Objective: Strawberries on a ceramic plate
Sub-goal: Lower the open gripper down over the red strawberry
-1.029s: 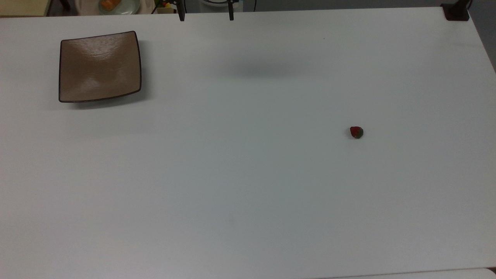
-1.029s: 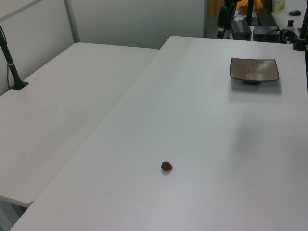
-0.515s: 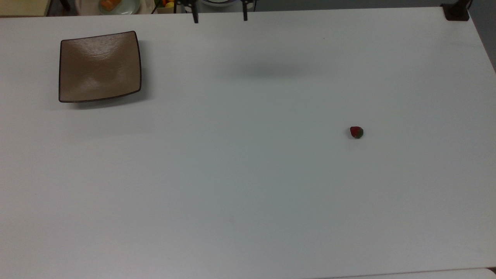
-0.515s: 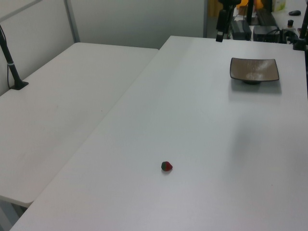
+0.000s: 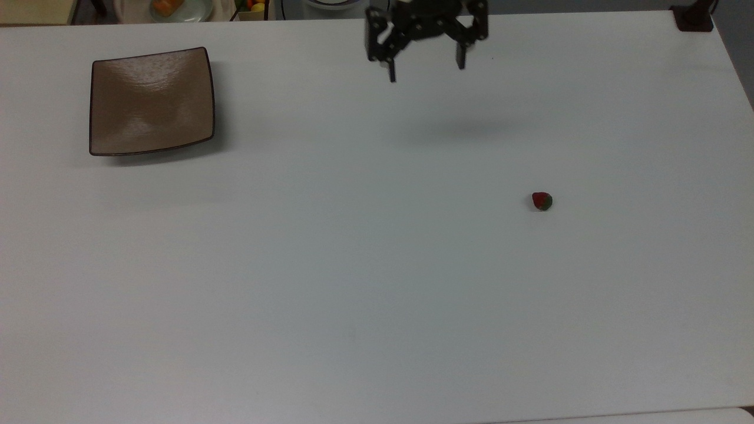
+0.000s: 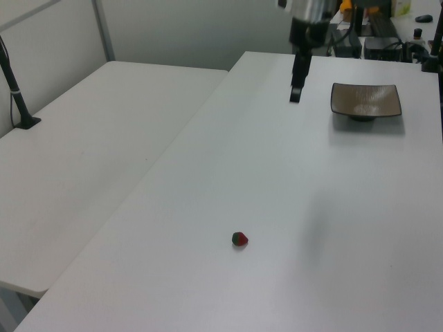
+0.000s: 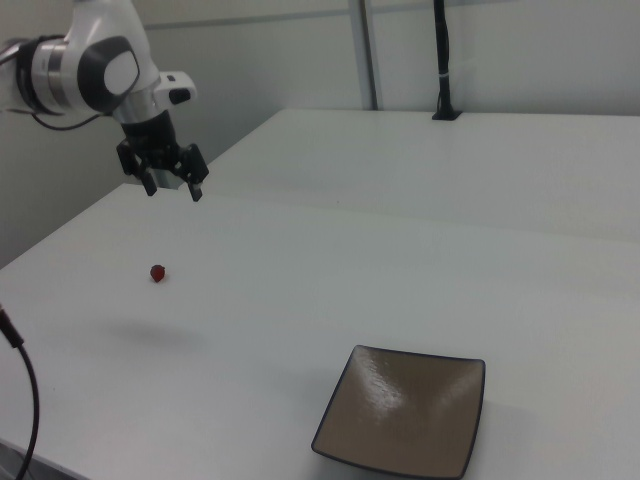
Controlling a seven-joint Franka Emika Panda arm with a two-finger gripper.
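A broad white tabletop with a matte surface fills most of the top view. A second white table stands edge to edge with it, the seam between them running diagonally through the left view. A thin black pole rises from a small black foot on that second table, near the left view's left edge. Behind the tables stands a pale grey wall, divided by a slim metal upright. In the right view the same wall runs across the back. Past the tabletop's far edge in the left view sits dark, cluttered equipment. Soft, even light falls from above, leaving only faint shadows.
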